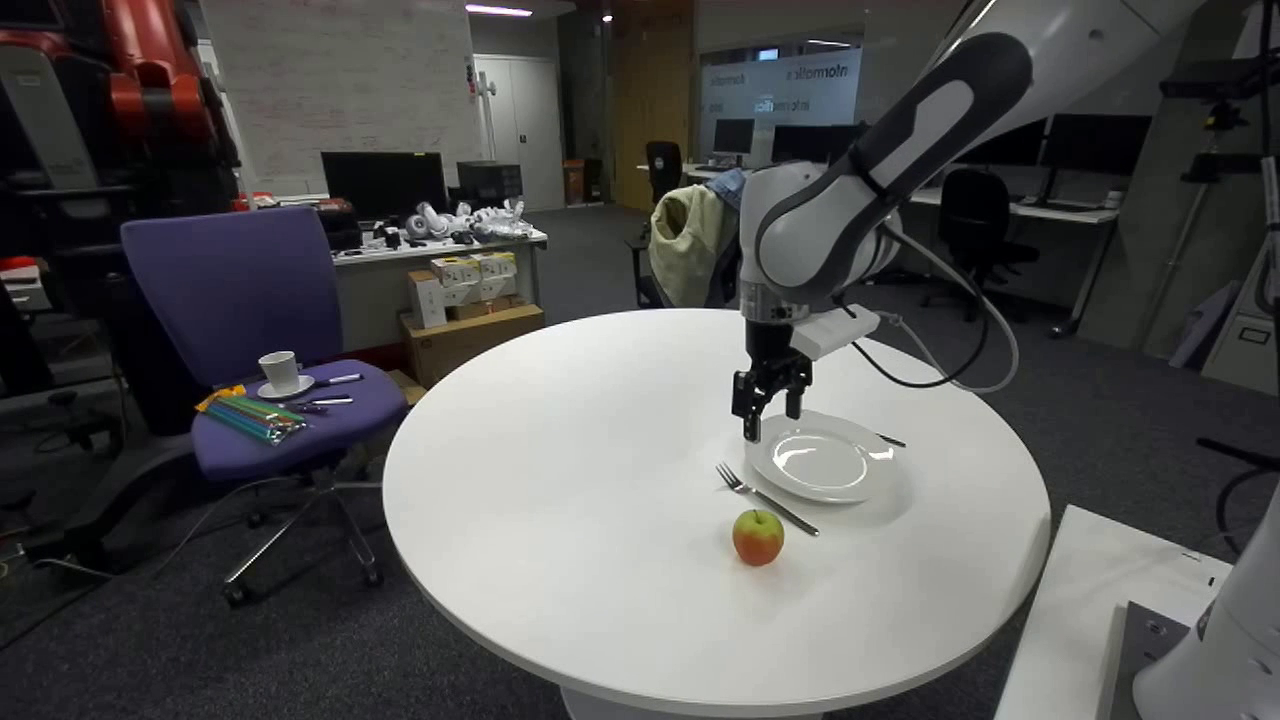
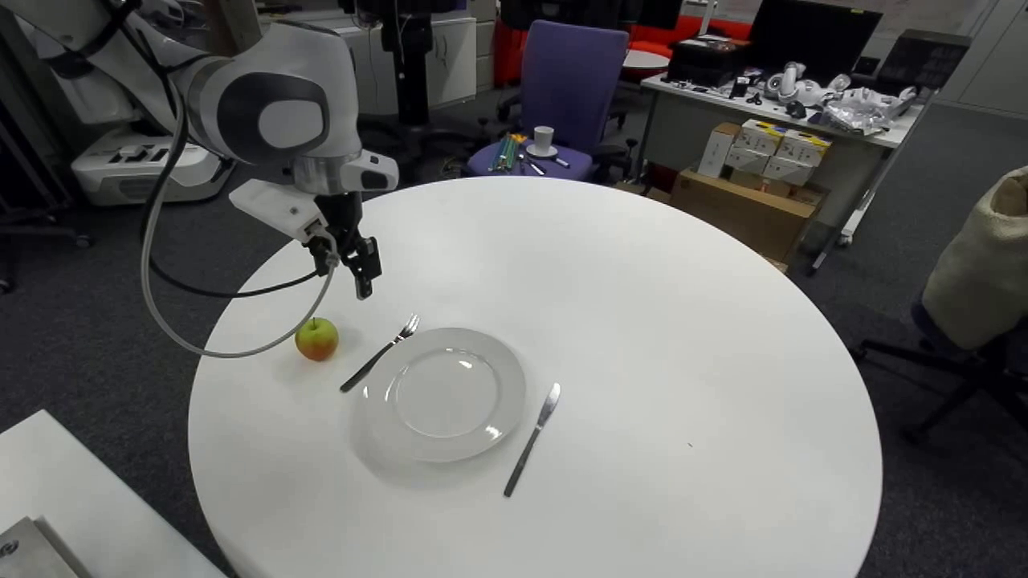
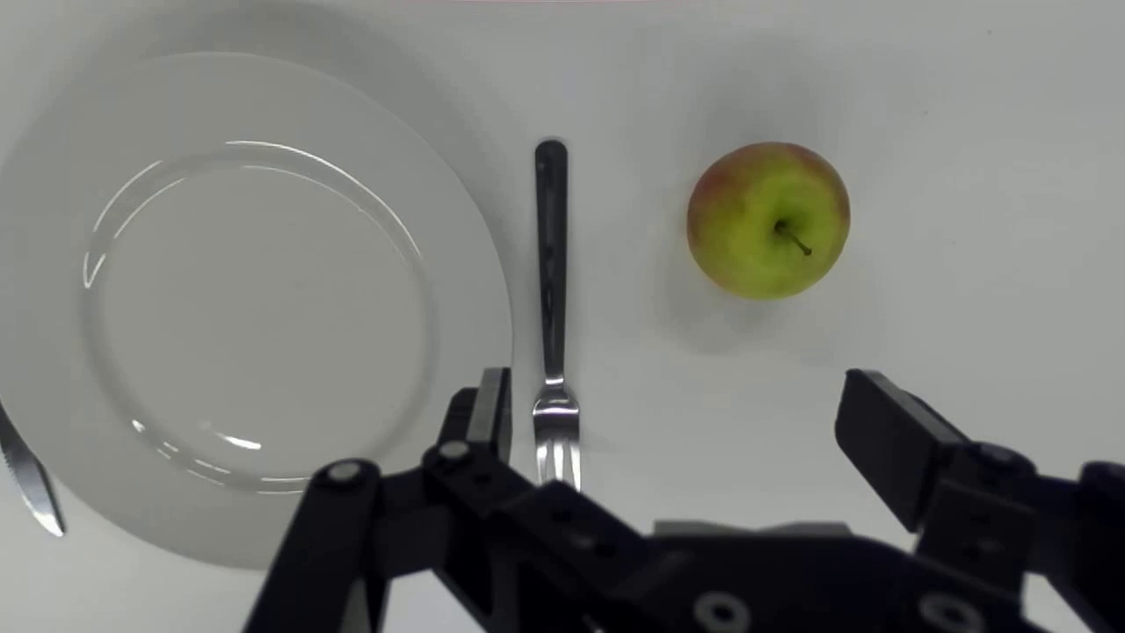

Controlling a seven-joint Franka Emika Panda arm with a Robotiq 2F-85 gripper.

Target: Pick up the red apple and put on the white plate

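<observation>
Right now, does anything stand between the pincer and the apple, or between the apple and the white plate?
Nothing visible stands between the open pincer and the red apple. A fork lies on the tabletop between apple and white plate; a lift would probably clear it.

Purple chr (image 1: 255, 320), dk carpet (image 1: 310, 630), whiteboard (image 1: 340, 90), ceiling lt (image 1: 498, 10)

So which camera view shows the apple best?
The wrist view: the red apple is largest there, whole and unobstructed from above, its stem clear. Both exterior views show it smaller, from an angle, green above red.
</observation>
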